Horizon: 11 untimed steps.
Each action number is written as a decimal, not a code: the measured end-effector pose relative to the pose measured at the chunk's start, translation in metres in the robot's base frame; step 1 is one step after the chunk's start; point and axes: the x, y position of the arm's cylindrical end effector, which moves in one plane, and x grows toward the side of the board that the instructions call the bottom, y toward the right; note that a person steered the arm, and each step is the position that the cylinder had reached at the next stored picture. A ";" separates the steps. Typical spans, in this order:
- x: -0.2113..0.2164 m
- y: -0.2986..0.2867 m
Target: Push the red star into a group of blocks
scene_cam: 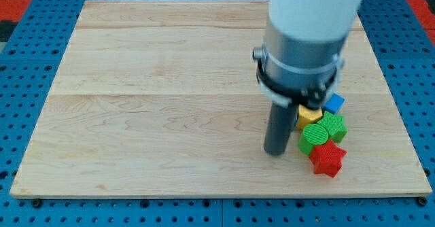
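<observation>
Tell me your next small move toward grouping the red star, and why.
Probably none, or a slight nudge from below: the red star already touches the green cylinder in the cluster, and my tip rests just to the view's left of them.

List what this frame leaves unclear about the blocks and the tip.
- Yellow block: top edge hidden behind the arm's grey collar; shape unclear.
- Blue block: a large part shows past the collar; shape unclear.
- Any blocks further behind the arm: cannot tell.
- My tip: visible, left of the green blocks and red star; contact with them cannot be judged.
</observation>
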 end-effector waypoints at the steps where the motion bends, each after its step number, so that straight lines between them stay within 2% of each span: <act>1: 0.029 0.017; 3: 0.042 0.090; 4: 0.009 0.131; 6: -0.073 0.154; 7: -0.100 0.149; 11: -0.107 0.143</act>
